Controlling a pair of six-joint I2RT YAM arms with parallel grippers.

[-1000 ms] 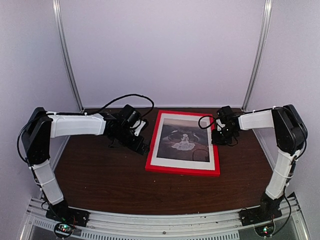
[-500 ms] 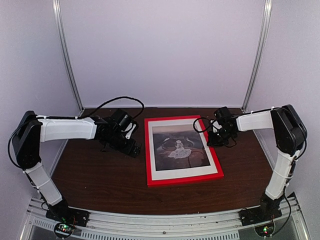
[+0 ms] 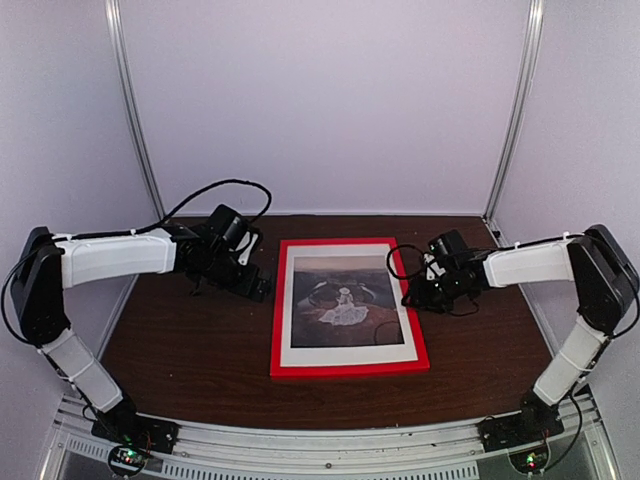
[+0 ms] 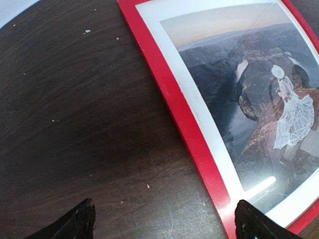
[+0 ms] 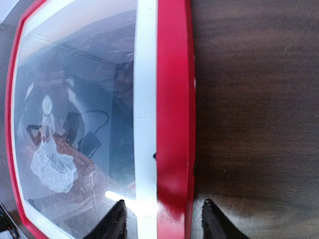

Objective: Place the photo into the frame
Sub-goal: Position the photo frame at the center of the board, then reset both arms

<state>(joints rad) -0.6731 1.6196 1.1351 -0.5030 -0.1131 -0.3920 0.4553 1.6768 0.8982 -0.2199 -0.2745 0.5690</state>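
Status check from the top view: I am reading the frame (image 3: pixel 350 367) as lying flat and face up near the centre of the table (image 3: pixel 200 370), with its long sides running roughly 12 to 6 o'clock. The photo (image 3: pixel 345 300) is sitting inside it, bordered on all sides by the white mat (image 5: pixel 146 74). Glare is streaking across the print, so I am judging that a clear sheet is covering it.

The right gripper (image 5: pixel 164 221) is straddling the frame's 3 o'clock rail. One finger is hanging over the mat and the other over bare wood, with the jaws standing wider than the red strip and not pinching it. I am judging this placement as suited to steering the frame by its rail without touching the print.

The left gripper (image 4: pixel 167 221) is hovering low over the table at about 10 o'clock of the frame, just beside the rail. Its jaws are spread fully and holding nothing.

I am treating the insertion as done and am seeing no loose parts on the table.
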